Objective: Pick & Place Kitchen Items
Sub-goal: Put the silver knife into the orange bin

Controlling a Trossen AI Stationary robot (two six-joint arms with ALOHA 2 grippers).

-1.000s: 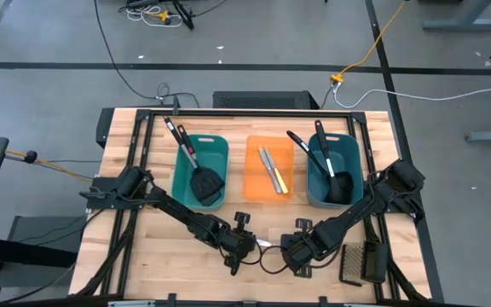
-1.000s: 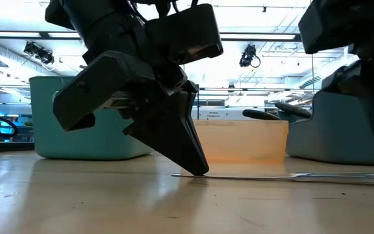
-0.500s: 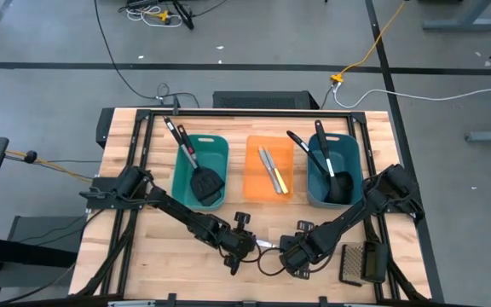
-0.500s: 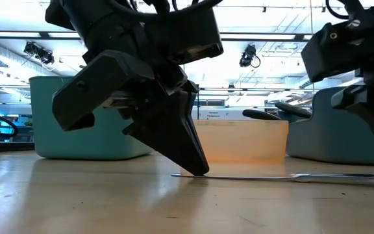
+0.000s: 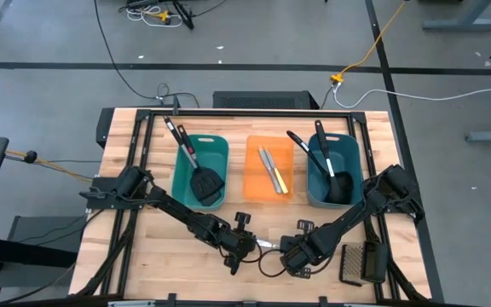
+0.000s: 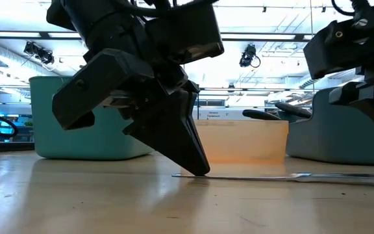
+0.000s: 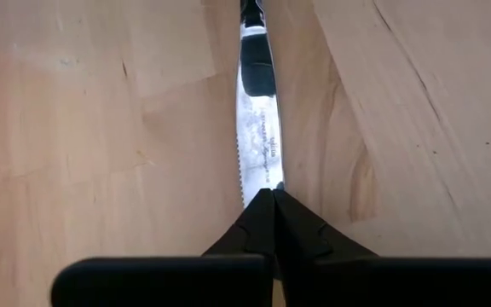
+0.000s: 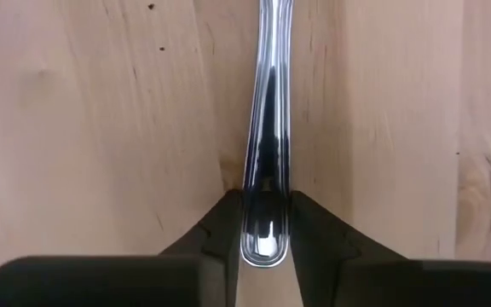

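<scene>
While my left gripper (image 7: 273,194) pinches shut on its serrated blade tip, my right gripper (image 8: 265,223) clasps the silver knife's (image 7: 259,145) smooth, rounded, mirror-bright handle.

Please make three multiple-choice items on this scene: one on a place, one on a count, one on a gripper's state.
1. Where does the silver knife lie?
A. in the orange bin
B. flat on the table, between both grippers
C. in a teal bin

2. How many teal bins stand on the table?
A. one
B. two
C. three

3. How is the left gripper?
A. shut at the blade's tip
B. wide open
C. raised high

Answers: 1 B, the low view shows it on the wood. 2 B, left teal bin and right teal bin flank the orange bin. 3 A, the left wrist view shows fingertips together.
</scene>
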